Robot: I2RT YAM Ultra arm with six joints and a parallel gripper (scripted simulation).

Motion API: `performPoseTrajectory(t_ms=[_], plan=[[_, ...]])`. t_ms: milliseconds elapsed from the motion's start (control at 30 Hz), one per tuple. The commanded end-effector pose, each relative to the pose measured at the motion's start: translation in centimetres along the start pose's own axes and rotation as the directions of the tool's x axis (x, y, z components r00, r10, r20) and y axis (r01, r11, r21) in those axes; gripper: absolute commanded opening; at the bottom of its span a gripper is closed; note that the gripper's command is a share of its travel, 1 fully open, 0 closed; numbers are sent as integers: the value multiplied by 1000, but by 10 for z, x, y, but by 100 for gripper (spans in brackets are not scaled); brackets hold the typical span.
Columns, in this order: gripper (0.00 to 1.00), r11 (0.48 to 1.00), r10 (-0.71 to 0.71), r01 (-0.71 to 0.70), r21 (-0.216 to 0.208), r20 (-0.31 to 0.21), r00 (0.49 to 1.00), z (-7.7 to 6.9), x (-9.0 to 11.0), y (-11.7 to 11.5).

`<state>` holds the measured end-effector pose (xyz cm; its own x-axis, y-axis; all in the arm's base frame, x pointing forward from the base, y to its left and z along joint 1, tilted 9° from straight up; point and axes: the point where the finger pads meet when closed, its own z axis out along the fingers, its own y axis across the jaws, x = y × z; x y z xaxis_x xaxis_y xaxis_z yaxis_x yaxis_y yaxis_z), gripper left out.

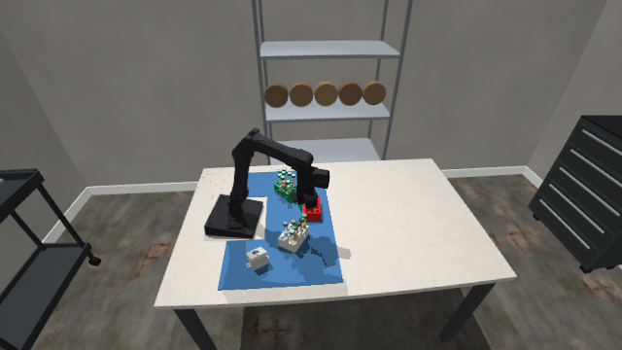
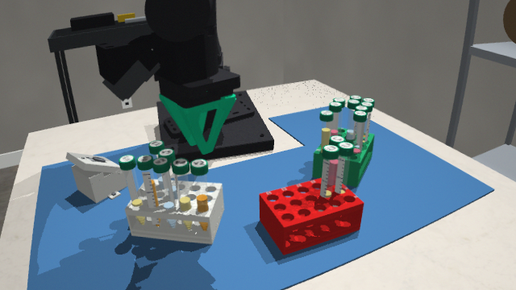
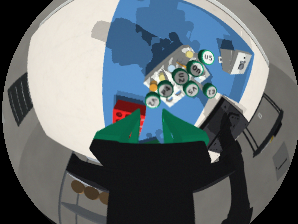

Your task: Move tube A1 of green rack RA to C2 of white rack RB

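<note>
Although seven green-capped tubes (image 2: 181, 166) crowd the white destination rack RB (image 2: 215, 211), I cannot tell from any view which well each one occupies, so whether the 15 mL tube sits in C2 is not certain; my judgement is that it is among this cluster, since the gripper carries nothing. Farthest left on the blue bench mat (image 2: 403, 193), the grey DONE button box (image 2: 90, 183) stands well apart from the arm, and no lit lamp can be made out, so the closing press looks to be still ahead. Next comes the white rack, level on the mat, its tubes roughly upright, some leaning slightly. Behind and above it the gripper (image 2: 202, 150) hangs pointing downward, its green jaws a little apart with only air between them, tips above cap height. Further right, the red quarantine rack QR (image 2: 310, 229) stands level; three tubes, one clearly pink-filled, rise at its far edge, and I cannot tell whether they belong to it or to the green source rack RA (image 2: 360, 161) just behind, which holds the remaining tubes upright.
</note>
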<state>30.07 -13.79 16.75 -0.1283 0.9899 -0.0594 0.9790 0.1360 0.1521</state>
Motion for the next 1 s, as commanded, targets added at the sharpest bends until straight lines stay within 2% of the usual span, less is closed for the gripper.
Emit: performPoseTrajectory(t_ms=[0,233,300,433,533,800,867,967], plan=[[30,1000,0,0,-8,6,1000,-16,1,-2],[30,1000,0,0,-8,6,1000,-35,2,-4],[30,1000,0,0,-8,6,1000,-35,2,-4],[30,1000,0,0,-8,6,1000,-45,2,-4],[30,1000,0,0,-8,6,1000,-45,2,-3],[30,965,-263,263,-7,6,965,-44,56,-6],[30,965,-263,263,-7,6,965,-44,56,-6],[30,934,-358,358,-7,6,934,-44,76,-7]])
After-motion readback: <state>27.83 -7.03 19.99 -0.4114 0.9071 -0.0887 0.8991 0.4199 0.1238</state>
